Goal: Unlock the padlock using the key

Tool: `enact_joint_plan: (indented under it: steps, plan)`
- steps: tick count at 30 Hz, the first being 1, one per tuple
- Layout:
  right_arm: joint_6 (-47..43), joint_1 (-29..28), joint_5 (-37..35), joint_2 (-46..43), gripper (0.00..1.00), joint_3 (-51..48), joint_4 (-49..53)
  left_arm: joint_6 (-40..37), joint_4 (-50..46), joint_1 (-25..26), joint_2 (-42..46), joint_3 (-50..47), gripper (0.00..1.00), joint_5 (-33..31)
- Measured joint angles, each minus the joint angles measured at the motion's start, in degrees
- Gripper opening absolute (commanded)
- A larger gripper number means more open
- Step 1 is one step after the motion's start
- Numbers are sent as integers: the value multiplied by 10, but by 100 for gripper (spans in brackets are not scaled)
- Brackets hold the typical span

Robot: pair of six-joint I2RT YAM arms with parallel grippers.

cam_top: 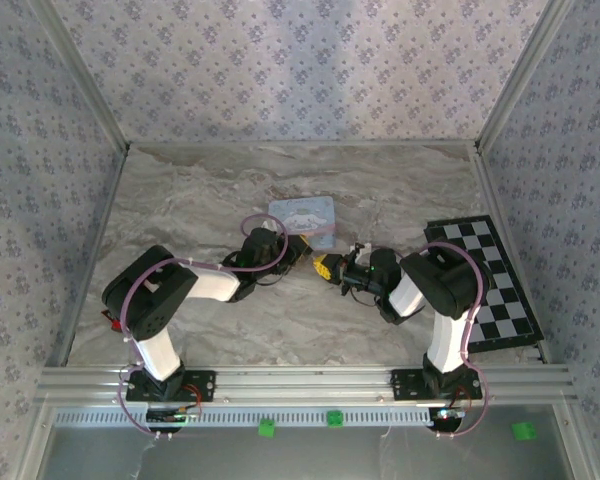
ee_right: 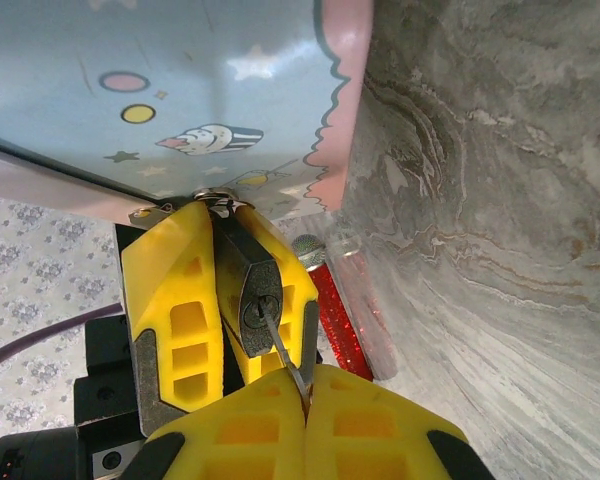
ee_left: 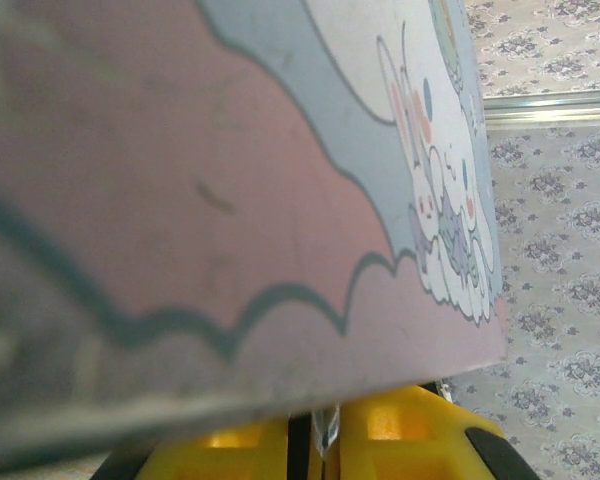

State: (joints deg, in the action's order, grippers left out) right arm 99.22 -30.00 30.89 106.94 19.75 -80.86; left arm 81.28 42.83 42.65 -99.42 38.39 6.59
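Observation:
The small black padlock [ee_right: 248, 285] hangs at the edge of the pale blue, pink-rimmed tin box [ee_right: 180, 80]. My left gripper [cam_top: 300, 248] is shut on the padlock, with its yellow fingers [ee_right: 170, 300] on either side of the lock body. The keyhole faces my right gripper [ee_right: 307, 395], which is shut on the key [ee_right: 280, 345]. The key's thin metal blade sits in the keyhole. In the left wrist view the tin's lid [ee_left: 230, 180] is pressed close to the camera, and a sliver of metal shows between the left gripper's [ee_left: 323, 440] yellow pads.
A red glitter tube [ee_right: 345, 310] lies on the marble tabletop [ee_right: 500, 250], far to the left of the padlock. A black-and-white checkered board [cam_top: 492, 285] covers the table's right side. Patterned walls close in the workspace on three sides.

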Motion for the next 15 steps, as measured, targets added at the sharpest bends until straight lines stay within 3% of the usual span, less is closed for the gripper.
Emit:
enact_joint_plan:
  steps: [15]
  plan:
    - [-15, 3, -5, -15, 9, -9, 3, 1, 9, 3, 0, 0, 0, 2]
